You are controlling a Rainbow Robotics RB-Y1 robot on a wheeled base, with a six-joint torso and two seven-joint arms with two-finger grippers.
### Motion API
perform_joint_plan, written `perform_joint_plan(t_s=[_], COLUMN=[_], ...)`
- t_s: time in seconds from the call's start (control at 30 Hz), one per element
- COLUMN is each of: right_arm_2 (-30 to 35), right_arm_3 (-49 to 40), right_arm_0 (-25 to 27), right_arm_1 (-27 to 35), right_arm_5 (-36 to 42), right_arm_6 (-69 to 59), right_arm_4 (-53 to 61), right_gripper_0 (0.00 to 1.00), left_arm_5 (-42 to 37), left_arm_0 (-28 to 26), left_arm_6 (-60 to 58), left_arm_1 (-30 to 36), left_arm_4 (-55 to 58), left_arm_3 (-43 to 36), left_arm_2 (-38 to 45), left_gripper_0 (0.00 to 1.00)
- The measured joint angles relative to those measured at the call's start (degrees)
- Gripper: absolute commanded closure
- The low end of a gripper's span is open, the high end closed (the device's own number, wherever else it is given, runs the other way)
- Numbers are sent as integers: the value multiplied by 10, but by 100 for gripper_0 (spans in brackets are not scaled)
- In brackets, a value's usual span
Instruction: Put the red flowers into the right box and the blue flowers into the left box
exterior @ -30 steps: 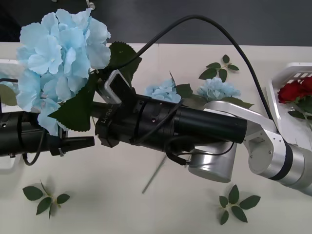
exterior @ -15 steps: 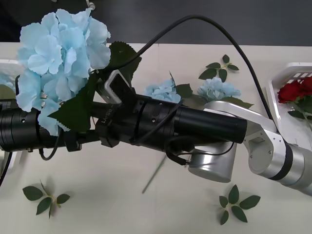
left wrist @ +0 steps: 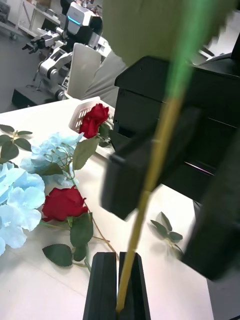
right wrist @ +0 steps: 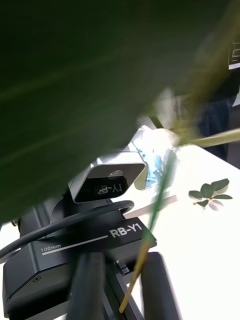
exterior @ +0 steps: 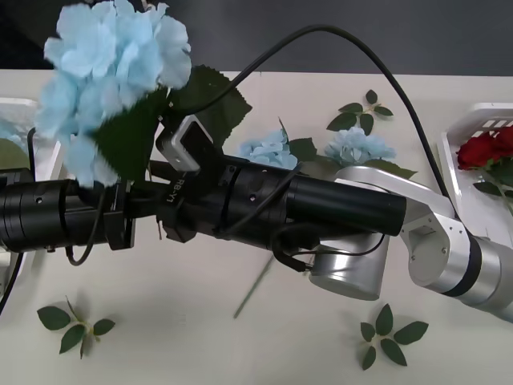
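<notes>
A blue flower [exterior: 116,68] is held high above the table's left side, its stem [left wrist: 150,180] running down between both grippers. My left gripper [left wrist: 117,287] is shut on the stem's lower end and reaches in from the left [exterior: 136,218]. The right gripper [right wrist: 125,287] stands open around the same stem, its arm crossing the table to meet the left one [exterior: 159,196]. Two more blue flowers [exterior: 268,150] [exterior: 357,147] lie at mid-table. A red flower [left wrist: 62,202] lies beside them. Red flowers [exterior: 481,148] rest in the right box [exterior: 481,112]. The left box [exterior: 16,103] sits at the left edge.
Loose leaf sprigs lie at the front left [exterior: 76,327], front right [exterior: 389,333] and back [exterior: 361,112]. The right arm's black cable [exterior: 337,36] arcs over the table. A bare stem [exterior: 252,293] pokes out below the right arm.
The left arm edged right and its gripper shut on the stem. The blue flower head rose and tipped to the right.
</notes>
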State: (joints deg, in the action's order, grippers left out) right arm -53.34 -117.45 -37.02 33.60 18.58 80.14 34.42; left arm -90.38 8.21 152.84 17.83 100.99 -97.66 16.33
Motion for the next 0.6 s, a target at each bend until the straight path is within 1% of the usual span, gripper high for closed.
perform_joint_plan(t_s=[0.07,0.13,0.17,0.6], right_arm_2=[0,0,0,0], right_arm_3=[0,0,0,0], right_arm_0=[0,0,0,0], right_arm_1=[0,0,0,0], right_arm_5=[0,0,0,0], right_arm_6=[0,0,0,0], right_arm_4=[0,0,0,0], right_gripper_0=[11,2,0,0], left_arm_5=[0,0,0,0], left_arm_0=[0,0,0,0], left_arm_6=[0,0,0,0], left_arm_1=[0,0,0,3], left_arm_4=[2,2,2,15], left_arm_3=[0,0,0,0], left_arm_2=[0,0,0,0], left_gripper_0=[100,100,100,100])
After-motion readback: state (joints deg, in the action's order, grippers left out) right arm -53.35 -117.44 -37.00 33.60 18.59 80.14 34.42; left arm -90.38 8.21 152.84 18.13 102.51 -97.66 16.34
